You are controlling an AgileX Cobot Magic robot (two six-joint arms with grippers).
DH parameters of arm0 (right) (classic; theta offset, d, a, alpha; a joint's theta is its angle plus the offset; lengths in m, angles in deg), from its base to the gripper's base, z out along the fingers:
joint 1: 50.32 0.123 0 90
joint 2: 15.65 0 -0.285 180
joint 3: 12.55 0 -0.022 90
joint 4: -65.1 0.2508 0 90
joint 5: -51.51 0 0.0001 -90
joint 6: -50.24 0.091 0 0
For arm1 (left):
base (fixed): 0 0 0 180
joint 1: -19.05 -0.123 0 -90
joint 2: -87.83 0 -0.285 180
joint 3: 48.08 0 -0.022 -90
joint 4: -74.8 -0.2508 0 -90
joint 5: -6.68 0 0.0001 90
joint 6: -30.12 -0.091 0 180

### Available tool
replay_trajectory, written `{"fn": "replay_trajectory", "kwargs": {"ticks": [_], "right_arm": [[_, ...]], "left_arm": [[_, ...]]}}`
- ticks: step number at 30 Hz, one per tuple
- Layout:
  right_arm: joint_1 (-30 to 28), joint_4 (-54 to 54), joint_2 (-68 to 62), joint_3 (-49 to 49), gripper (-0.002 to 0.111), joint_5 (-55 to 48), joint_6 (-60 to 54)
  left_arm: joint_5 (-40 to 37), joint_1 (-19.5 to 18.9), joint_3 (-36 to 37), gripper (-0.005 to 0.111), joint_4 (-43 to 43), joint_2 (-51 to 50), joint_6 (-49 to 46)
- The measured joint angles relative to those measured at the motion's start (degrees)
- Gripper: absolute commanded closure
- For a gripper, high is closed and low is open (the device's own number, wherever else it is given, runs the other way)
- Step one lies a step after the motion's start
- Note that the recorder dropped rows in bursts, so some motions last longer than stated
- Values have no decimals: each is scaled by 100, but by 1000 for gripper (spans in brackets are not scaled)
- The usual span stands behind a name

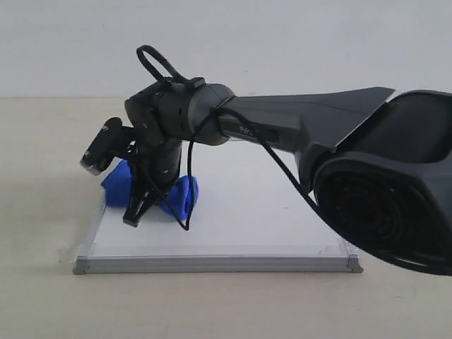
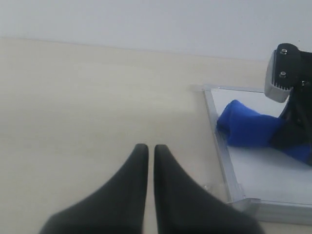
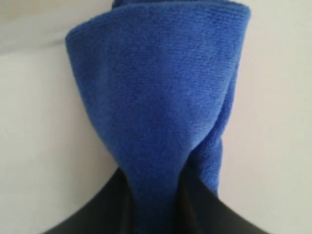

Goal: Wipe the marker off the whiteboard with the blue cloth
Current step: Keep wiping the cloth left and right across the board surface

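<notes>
The whiteboard point(image 1: 247, 226) lies flat on the table, silver frame facing front. My right gripper point(image 1: 139, 212) reaches across to the board's left part and is shut on the blue cloth point(image 1: 185, 198), which bunches out on both sides of the fingers and rests on the board. In the right wrist view the blue cloth point(image 3: 161, 87) fills the middle of the frame, pinched in the right gripper point(image 3: 153, 187). My left gripper point(image 2: 151, 148) hovers shut and empty over bare table, left of the whiteboard point(image 2: 273, 175) and apart from the blue cloth point(image 2: 248, 127). No red marker line shows in any view.
The right arm's bulky dark body point(image 1: 381, 191) covers the board's right rear part in the exterior view. A loose black cable point(image 1: 189, 176) hangs from the wrist down to the board. A pale wall stands behind the beige table point(image 1: 42, 176).
</notes>
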Motion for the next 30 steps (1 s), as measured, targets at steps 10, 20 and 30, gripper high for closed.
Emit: {"fn": "replay_trajectory", "kwargs": {"ticks": [10, 20, 30], "right_arm": [[-413, -1788, 101, 21, 108, -439, 2000], [-450, 696, 177, 56, 108, -877, 319], [-382, 461, 545, 56, 108, -910, 1097]], "left_arm": [[0, 0, 0, 102, 0, 0, 0], [0, 0, 0, 102, 0, 0, 0], [0, 0, 0, 102, 0, 0, 0]]}}
